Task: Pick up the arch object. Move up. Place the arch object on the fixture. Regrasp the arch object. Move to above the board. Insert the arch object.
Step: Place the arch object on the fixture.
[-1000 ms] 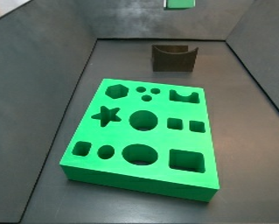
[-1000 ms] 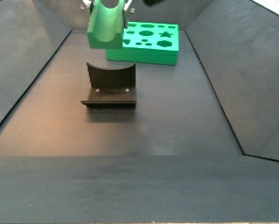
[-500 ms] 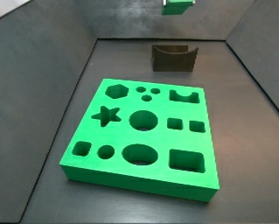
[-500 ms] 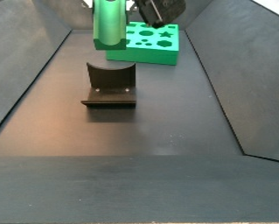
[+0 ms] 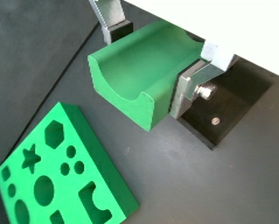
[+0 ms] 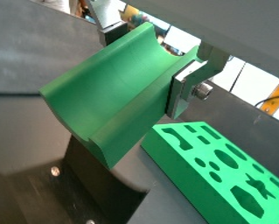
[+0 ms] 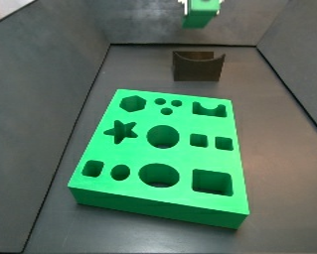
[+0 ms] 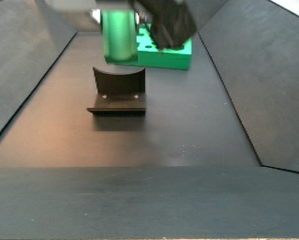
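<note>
1. while the board lies untouched, no insertion has begun.
2. the fixture now sits right beneath my descending load.
3. my gripper stays clamped on the arch object, lower than 1 second ago; placing comes next.

No legible text or markings anywhere.

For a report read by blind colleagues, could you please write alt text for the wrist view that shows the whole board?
The gripper holds the green arch object between its silver fingers, curved notch facing up, above a dark floor. The dark fixture lies below the piece at lower left, and the bright green board with shaped holes lies lower, apart from both.
</note>
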Tool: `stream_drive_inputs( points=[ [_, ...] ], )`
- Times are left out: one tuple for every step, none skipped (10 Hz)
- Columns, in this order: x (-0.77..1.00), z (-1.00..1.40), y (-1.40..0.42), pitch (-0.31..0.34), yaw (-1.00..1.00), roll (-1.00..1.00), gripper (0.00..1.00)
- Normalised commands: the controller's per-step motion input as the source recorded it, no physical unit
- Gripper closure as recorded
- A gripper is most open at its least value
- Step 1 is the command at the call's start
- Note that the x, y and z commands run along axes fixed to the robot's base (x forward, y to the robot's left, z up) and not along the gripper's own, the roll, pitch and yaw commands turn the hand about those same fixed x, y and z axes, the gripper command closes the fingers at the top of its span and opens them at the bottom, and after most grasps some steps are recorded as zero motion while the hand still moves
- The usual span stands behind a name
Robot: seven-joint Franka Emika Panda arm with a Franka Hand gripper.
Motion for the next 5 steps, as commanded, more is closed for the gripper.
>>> stream_drive_inputs(
  points=[
    [0.16, -1.00, 0.14, 0.294, -0.12, -0.95, 1.00],
    [0.18, -1.00, 0.14, 0.246, -0.18, -0.73, 1.00],
    [0.18, -1.00, 0.14, 0.203, -0.22, -0.56, 1.00],
    [0.19, -1.00, 0.15, 0.145, -0.24, -0.34, 1.00],
    [0.20, -1.00, 0.14, 0.097, -0.25, -0.24, 1.00]
  ],
)
